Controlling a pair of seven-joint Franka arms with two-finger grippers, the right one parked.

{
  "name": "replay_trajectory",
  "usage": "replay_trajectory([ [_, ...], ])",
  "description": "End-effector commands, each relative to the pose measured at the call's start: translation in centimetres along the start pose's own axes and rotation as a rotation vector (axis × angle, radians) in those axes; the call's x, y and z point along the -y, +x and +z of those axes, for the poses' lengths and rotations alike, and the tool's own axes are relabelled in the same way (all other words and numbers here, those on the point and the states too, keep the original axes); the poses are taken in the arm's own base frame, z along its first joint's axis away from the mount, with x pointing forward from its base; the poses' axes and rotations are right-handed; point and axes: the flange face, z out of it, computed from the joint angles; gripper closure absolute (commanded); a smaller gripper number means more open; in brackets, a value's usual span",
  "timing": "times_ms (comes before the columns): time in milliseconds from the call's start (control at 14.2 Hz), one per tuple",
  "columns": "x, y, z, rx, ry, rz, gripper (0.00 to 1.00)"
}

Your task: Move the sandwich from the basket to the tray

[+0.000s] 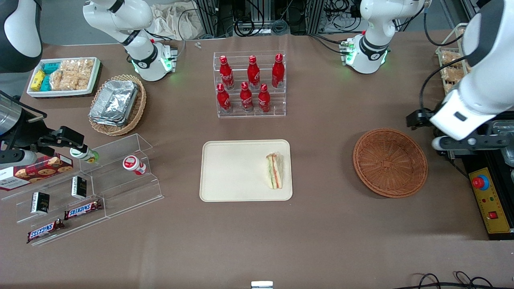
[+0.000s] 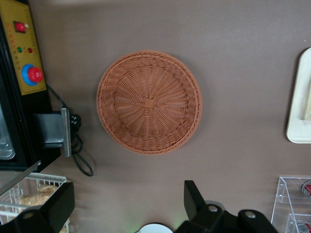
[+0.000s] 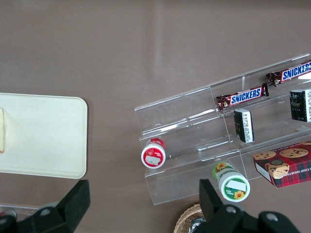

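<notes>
The sandwich (image 1: 274,171), a small wedge of white bread with orange and green layers, lies on the cream tray (image 1: 233,172), near the tray's edge that faces the basket. The round reddish-brown wicker basket (image 1: 389,162) sits on the table toward the working arm's end and holds nothing. My left gripper (image 1: 419,119) hangs above the table beside the basket, apart from it. In the left wrist view the gripper (image 2: 126,204) is open, its fingers (image 2: 194,199) wide apart with nothing between them, and the basket (image 2: 149,102) and an edge of the tray (image 2: 297,111) show below.
A clear rack of red bottles (image 1: 251,84) stands farther from the front camera than the tray. A yellow control box with a red button (image 1: 486,196) lies beside the basket. An acrylic snack shelf (image 1: 92,180), a tan basket of foil trays (image 1: 116,104) and a white snack tray (image 1: 62,76) lie toward the parked arm's end.
</notes>
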Motion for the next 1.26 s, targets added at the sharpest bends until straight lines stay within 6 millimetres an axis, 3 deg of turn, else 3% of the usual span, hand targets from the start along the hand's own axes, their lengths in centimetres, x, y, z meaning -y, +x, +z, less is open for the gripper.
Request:
replay_trajectory([
  [0, 0.9, -0.6, -0.6, 0.008, -0.003, -0.003, 0.0],
  [561, 3.9, 0.4, 0.3, -0.006, -0.053, -0.045, 0.0],
  [842, 6.9, 0.6, 1.0, 0.005, -0.081, -0.035, 0.0],
  [1193, 6.3, 1.1, 1.6, -0.003, -0.079, -0.053, 0.0],
])
